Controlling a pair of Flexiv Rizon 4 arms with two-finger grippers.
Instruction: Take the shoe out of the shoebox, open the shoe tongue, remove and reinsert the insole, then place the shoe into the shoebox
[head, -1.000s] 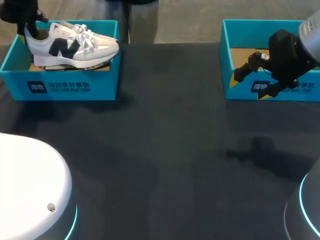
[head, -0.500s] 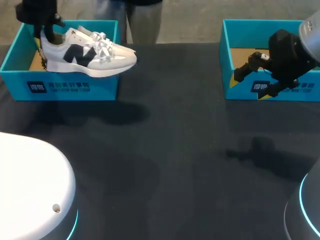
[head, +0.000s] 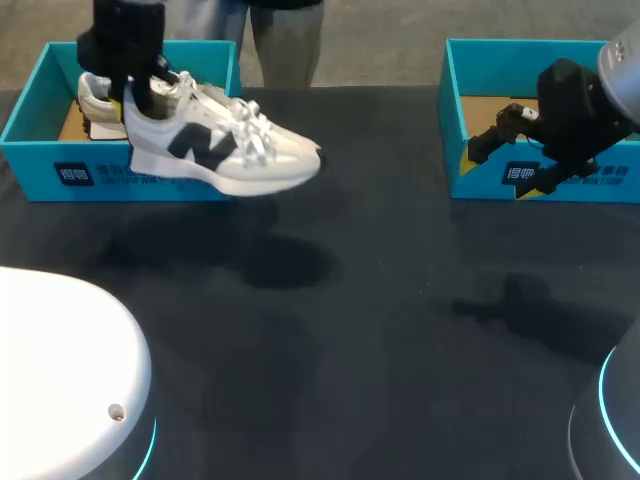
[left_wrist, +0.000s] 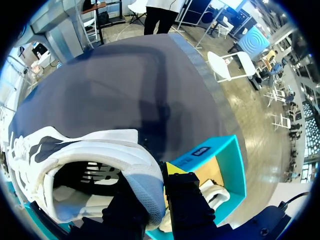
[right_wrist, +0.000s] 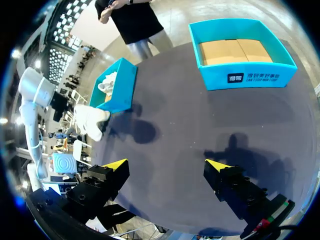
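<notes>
The removal step appears in hand: the left pincer (left_wrist: 152, 190) clamps the heel of the shoe (head: 225, 150), airborne just before the shoebox (head: 150, 175); next, presumably lower it onto the table (head: 380, 330) toward the wide-open, empty right pincer (right_wrist: 165, 172).

Left gripper (left_wrist: 157, 186) clamped — right gripper (right_wrist: 166, 165) agape

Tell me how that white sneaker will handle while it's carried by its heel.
Probably light: the left claw holds the sneaker nearly level by its heel alone, toe unsupported. The sole looks stiff, since it shows no sag. Its laces look floppy and may dangle or snag.
</notes>
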